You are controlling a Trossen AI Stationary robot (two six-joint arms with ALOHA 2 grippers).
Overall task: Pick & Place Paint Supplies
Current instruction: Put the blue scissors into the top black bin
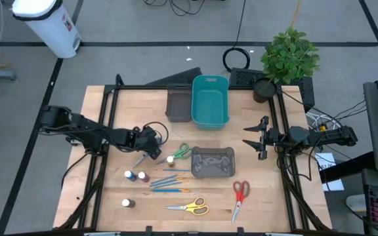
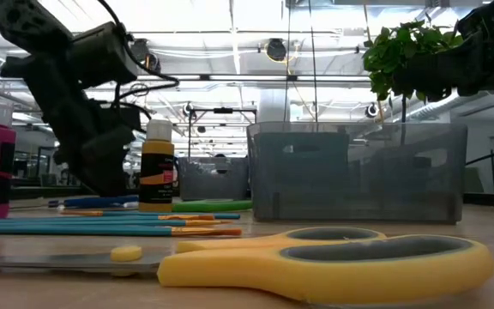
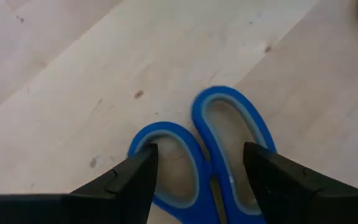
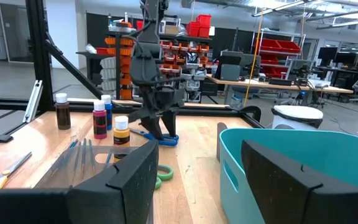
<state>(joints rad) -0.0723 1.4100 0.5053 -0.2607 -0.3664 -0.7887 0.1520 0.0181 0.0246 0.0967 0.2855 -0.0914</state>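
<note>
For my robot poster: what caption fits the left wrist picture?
Left end effector straddling the blue scissors' handles on the wooden table.

My left gripper (image 1: pixel 155 149) is lowered to the table surface, fingers (image 3: pixel 135 177) spread apart. My right gripper (image 1: pixel 253 137) hovers above the table's right side, fingers parted.

Left tool (image 1: pixel 153 149) beside green scissors (image 1: pixel 181 151)
</note>
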